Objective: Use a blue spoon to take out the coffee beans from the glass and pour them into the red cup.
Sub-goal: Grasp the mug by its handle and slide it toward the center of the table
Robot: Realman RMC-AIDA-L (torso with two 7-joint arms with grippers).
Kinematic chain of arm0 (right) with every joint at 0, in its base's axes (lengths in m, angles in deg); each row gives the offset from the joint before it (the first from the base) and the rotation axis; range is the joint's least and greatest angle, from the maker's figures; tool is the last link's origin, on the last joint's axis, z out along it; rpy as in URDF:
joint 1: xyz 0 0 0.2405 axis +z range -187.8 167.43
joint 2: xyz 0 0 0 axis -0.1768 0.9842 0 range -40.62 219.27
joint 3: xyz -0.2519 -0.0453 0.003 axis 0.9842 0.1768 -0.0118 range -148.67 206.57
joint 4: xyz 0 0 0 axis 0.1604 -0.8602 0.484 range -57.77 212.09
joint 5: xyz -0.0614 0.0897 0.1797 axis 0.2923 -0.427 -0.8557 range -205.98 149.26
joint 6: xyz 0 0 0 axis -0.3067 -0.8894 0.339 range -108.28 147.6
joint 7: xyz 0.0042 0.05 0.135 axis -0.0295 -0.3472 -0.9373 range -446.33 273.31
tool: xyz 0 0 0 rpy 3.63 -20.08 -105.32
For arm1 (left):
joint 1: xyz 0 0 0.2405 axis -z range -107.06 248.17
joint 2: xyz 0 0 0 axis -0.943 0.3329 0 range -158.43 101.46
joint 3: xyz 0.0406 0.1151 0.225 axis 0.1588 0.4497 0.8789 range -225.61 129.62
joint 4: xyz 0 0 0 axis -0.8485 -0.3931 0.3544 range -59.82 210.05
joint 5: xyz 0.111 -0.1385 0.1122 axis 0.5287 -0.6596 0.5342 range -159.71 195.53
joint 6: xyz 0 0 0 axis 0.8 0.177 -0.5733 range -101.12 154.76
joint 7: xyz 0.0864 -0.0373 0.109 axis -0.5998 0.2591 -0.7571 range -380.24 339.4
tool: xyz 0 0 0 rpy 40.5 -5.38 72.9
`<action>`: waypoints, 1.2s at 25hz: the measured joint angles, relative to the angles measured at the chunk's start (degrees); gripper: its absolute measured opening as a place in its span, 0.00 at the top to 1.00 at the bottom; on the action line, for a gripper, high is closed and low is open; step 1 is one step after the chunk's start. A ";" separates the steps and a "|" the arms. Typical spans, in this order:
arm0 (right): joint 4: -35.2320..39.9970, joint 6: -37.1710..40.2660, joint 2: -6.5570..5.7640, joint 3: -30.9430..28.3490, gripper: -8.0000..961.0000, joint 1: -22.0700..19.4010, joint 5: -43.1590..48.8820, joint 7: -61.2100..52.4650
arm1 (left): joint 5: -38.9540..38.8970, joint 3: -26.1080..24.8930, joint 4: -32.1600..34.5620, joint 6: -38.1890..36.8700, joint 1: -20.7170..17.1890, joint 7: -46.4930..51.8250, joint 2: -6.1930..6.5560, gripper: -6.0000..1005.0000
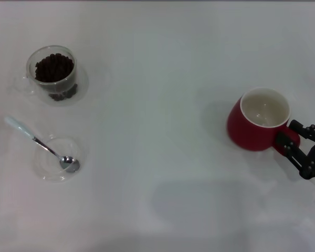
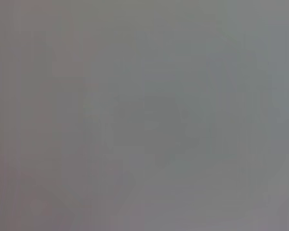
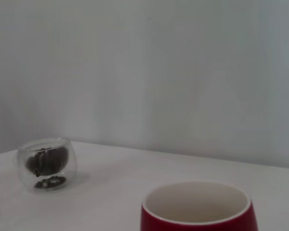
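The white bench (image 1: 163,157) carries four things, set in two groups well apart. Toward the far left corner stands the glass (image 1: 53,74), upright, with the coffee beans (image 1: 54,67) heaped inside it up to near the rim. Nearer the left edge, closer to the robot, sits a shallow clear dish (image 1: 56,157). The blue spoon (image 1: 41,144) lies across it: its metal bowl rests inside the dish, and its pale handle sticks out over the dish rim and points toward the left edge of the bench.

Near the right edge stands the red cup (image 1: 257,122), upright, its cream inside showing no beans. The right end effector (image 1: 294,140) is at the cup's handle, on the side facing the right edge; its dark fingers sit on either side of the handle, but I cannot tell whether they actually clamp it or only bracket it.

In the right wrist view the red cup's rim (image 3: 198,207) fills the near ground, and the glass (image 3: 46,164) with its beans (image 3: 47,161) stands farther off across the bench.

The left end effector shows in no view; the left wrist view gives only a plain grey field.
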 joint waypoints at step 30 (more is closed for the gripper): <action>5.98 -4.05 0.00 2.63 0.75 0.72 2.52 0.90 | 0.00 0.00 -0.39 0.03 -0.11 0.00 0.02 0.14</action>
